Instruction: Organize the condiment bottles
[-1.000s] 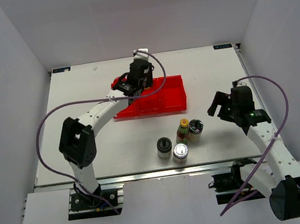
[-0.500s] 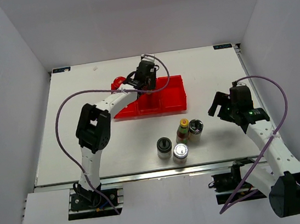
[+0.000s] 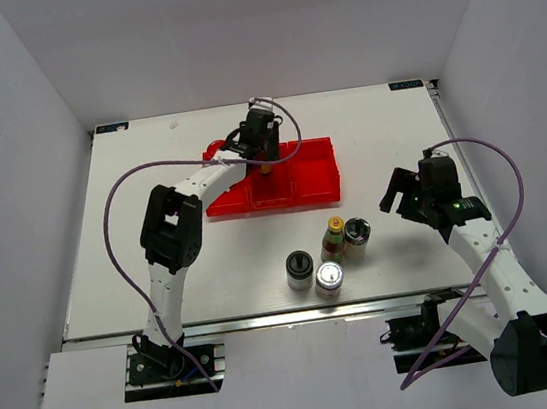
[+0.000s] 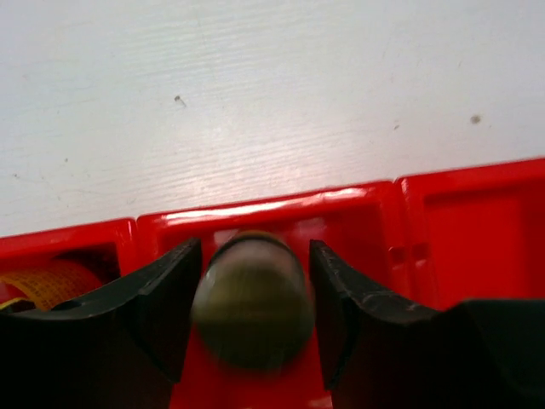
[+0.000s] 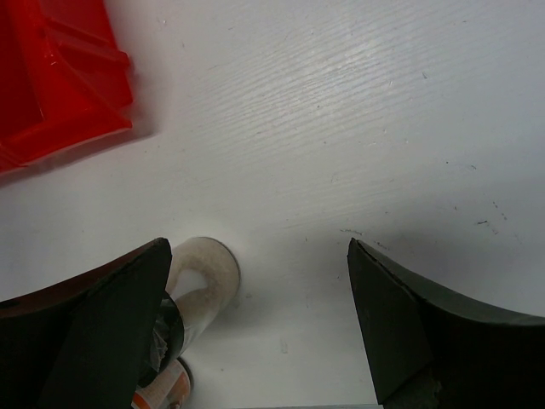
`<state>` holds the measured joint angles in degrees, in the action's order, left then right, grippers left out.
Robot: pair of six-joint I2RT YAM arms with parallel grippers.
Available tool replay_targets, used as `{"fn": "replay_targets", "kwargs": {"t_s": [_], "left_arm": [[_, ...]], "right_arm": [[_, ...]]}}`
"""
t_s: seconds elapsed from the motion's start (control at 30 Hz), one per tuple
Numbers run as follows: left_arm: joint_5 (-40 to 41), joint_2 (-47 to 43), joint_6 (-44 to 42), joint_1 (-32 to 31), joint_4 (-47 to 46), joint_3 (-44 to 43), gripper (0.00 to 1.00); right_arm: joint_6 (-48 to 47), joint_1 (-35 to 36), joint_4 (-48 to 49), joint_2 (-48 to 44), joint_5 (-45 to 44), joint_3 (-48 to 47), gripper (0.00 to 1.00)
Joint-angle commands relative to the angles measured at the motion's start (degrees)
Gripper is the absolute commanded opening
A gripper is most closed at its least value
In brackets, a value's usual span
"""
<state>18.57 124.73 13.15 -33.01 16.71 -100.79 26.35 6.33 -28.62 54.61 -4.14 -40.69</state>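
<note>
My left gripper (image 3: 261, 156) reaches over the middle compartment of the red bins (image 3: 312, 174). In the left wrist view it (image 4: 255, 260) is opening around the dark cap of the thin yellow-labelled bottle (image 4: 253, 308), which is blurred. The red-lidded jar (image 3: 212, 153) sits in the left compartment. The black-lidded jar (image 3: 299, 270), silver-lidded jar (image 3: 329, 278), yellow-capped red-labelled bottle (image 3: 335, 237) and dark-metallic-lidded jar (image 3: 357, 237) stand grouped on the table. My right gripper (image 3: 400, 191) is open and empty, to the right of them. In its wrist view it (image 5: 260, 256) has a jar (image 5: 203, 277) beside its left finger.
The bins' right compartment (image 4: 477, 230) shows nothing inside. A yellow label (image 4: 43, 285) shows in the left compartment. The bin corner (image 5: 51, 77) lies up-left in the right wrist view. White walls enclose the table (image 3: 161, 270) on three sides.
My left gripper moved down over the middle compartment, carrying the bottle. The red lid stayed in view. The right arm barely moved.
</note>
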Motion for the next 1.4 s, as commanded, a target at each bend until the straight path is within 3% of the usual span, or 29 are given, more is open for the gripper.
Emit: {"fn": "replay_targets", "kwargs": {"t_s": [0.0, 0.13, 0.33, 0.57, 0.73, 0.93, 1.07, 1.2, 1.37], "left_arm": [[-0.1, -0.4, 0.3, 0.1, -2.4, -4.1, 0.64], [0.2, -0.4, 0.4, 0.1, -1.5, -5.1, 0.83], [0.2, -2.9, -0.4, 0.1, -0.9, -5.9, 0.98], [-6.0, -11.9, -0.9, 0.0, 0.3, -2.7, 0.98], [-7.8, -27.2, -1.9, -2.9, -2.7, 13.6, 0.98], [-12.1, -40.5, -5.7, -13.7, -3.5, 30.1, 0.98], [-21.2, -48.8, -8.3, -18.9, -6.6, 38.2, 0.98], [-23.0, -51.2, -9.0, -21.1, -7.7, 41.6, 0.98], [-25.4, -47.2, -10.7, -24.1, -8.4, 41.4, 0.98]], "right_arm": [[-0.6, -0.3, -0.1, -0.7, -0.4, -1.8, 0.89], [-0.5, -0.2, -0.3, -1.2, -0.4, -1.8, 0.89], [-0.5, -0.3, -0.2, -1.8, 0.2, -1.8, 0.89], [-0.9, -0.3, 1.6, -3.0, 0.2, -1.2, 0.89], [-0.8, -0.3, 1.7, -2.3, 0.2, -0.4, 0.89], [-0.9, -0.3, 1.3, -2.1, 0.8, -1.0, 0.89], [-0.9, -0.2, 1.5, -3.6, 0.9, -0.6, 0.89], [-0.9, -0.3, 1.5, -4.9, 1.1, -0.3, 0.89], [-0.8, -0.2, 1.8, -5.5, 0.7, 0.3, 0.89]]}}
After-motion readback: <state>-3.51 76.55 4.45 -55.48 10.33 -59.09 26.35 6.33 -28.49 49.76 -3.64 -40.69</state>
